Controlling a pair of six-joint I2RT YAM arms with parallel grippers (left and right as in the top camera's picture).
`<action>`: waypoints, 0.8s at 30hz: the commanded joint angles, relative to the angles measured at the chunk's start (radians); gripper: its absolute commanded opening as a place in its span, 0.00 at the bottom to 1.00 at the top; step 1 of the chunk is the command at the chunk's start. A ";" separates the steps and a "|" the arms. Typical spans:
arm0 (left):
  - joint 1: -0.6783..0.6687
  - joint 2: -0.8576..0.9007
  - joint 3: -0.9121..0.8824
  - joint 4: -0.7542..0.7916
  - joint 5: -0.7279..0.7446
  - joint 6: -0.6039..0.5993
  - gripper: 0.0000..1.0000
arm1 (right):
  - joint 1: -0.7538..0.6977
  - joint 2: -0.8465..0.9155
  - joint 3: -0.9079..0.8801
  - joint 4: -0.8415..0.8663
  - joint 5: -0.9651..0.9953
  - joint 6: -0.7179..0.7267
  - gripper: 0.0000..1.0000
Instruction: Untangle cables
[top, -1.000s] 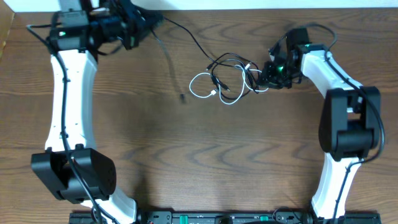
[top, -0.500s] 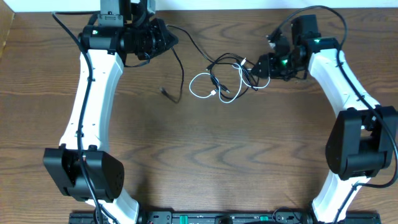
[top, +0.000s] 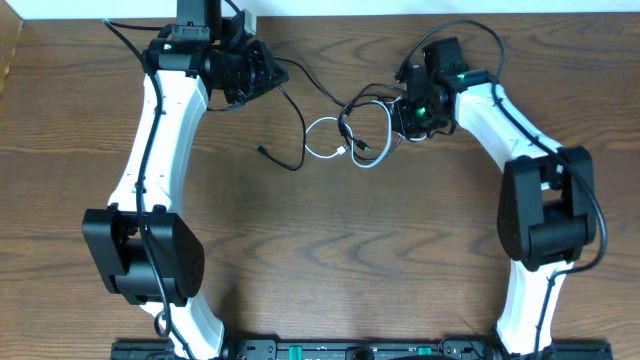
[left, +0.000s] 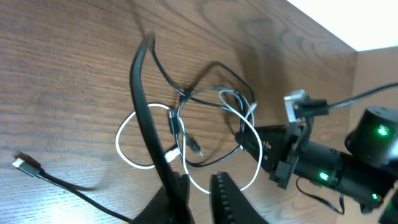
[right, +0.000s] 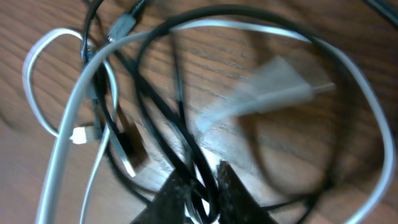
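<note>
**Now: pull-apart step, both hands at the cables**

We're mid-untangle. Far left, the left fingers (left: 180, 194) are slightly open around the black cable (left: 142, 99) near the desk's (top: 350, 260) far edge. Its free plug (top: 262, 150) lies loose on the wood.

Centre: the white cable (right: 59, 155) loops through black coils in the knot (top: 365, 125), all slack, the white loop arching up off the desk.

Right: the right fingers (right: 183, 199) are nearly closed, pinching black strands at the knot's edge.

Next move, we reckon: draw the arms apart slowly so the coils slide, not cinch.

Hard to read: the right wrist view is smeared, w/ a pale streak (right: 273, 87) we can't ID. We can't tell if white is also in that pinch.
</note>
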 joint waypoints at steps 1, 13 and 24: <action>0.001 0.002 -0.005 -0.001 -0.010 0.013 0.24 | 0.004 0.008 0.000 0.021 -0.016 -0.003 0.01; 0.000 0.002 -0.005 0.022 0.137 0.045 0.35 | -0.008 -0.203 0.003 0.028 -0.331 -0.027 0.01; -0.074 0.002 -0.005 0.085 0.223 0.054 0.68 | -0.004 -0.300 0.003 0.018 -0.432 -0.003 0.01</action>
